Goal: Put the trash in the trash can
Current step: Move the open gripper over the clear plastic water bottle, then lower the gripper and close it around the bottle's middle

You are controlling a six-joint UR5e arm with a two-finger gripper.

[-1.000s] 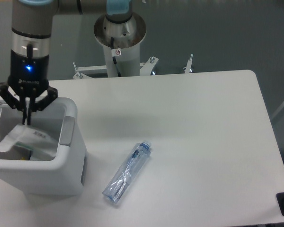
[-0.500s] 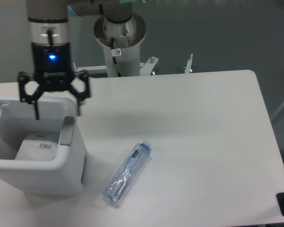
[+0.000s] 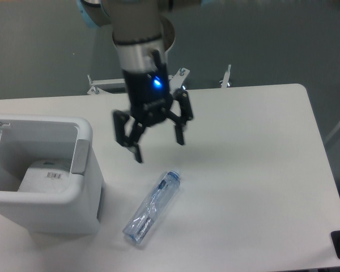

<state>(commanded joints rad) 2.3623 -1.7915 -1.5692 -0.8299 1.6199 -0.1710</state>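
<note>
Hand [image 3: 158, 148] spread wide, holding nothing, above bottle [image 3: 152, 206]; pouch [image 3: 44, 175] inside bin [image 3: 88, 170].

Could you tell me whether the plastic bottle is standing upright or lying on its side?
Lying on its side: the plastic bottle rests lengthwise on the table, outside the trash can.

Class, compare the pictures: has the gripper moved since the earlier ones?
Yes. The gripper, open and empty, moved right, from over the trash can to above the bottle.
</note>
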